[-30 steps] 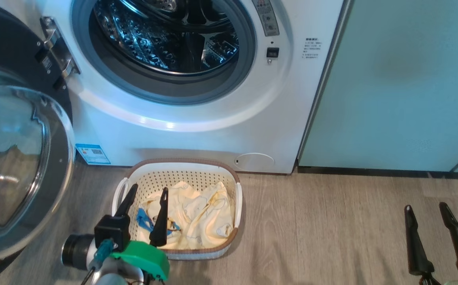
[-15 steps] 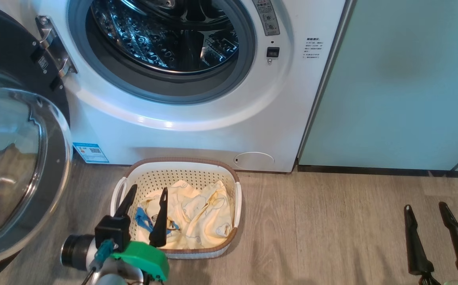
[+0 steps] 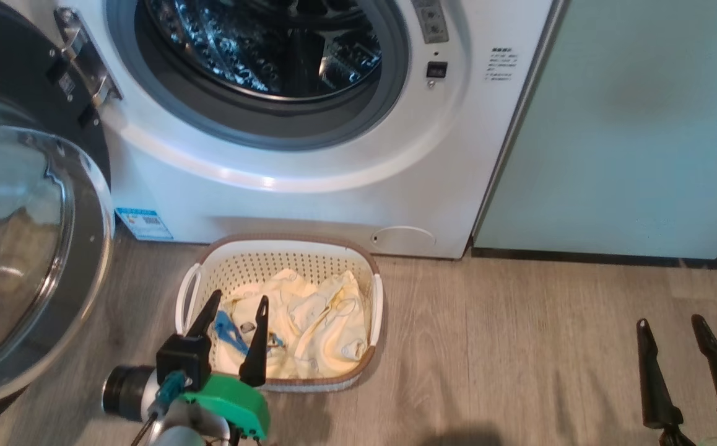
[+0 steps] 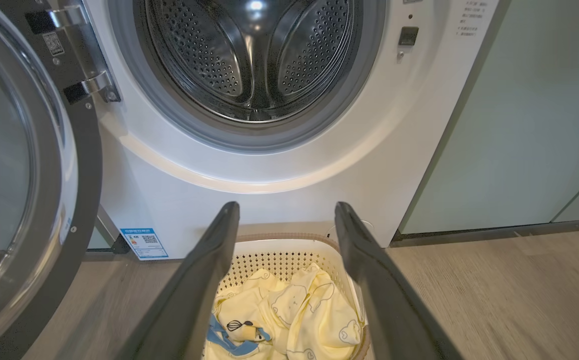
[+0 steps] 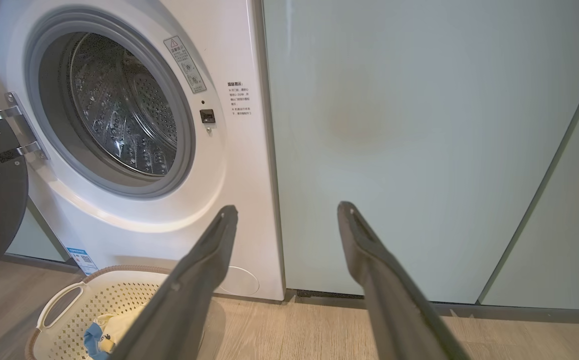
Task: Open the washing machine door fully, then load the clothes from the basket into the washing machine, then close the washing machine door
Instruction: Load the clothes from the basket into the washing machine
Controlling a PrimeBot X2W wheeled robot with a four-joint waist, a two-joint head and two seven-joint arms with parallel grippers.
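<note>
Now the big white washing machine (image 3: 309, 204) has its round hole uncovered, and you can see the shiny steel drum (image 3: 272, 43) inside. The washing machine door (image 3: 24, 248) is swung out to the left side, hanging on its metal hinge (image 3: 83, 62). It has a black ring and a clear glass bowl in the middle. A small blue sticker (image 3: 143, 223) sits low on the machine's front, near the door.

The basket (image 3: 272, 263) stands on the wood floor (image 3: 519, 347), just in front of the machine and below the round hole. The clothes (image 3: 315, 325) lie in a soft heap inside the basket. They are pale yellow with little pictures, and a bit of blue cloth (image 3: 225, 328) pokes out at the left.

The left fingers (image 3: 256, 341) are spread apart and hold nothing. They hang over the near left part of the basket, pointing at the machine's front. I cannot tell if they touch the cloth. The right fingers (image 3: 651, 371) are spread apart too and hold nothing. They are far off to the right, over the floor, in front of a pale green cabinet door (image 3: 631, 136).
</note>
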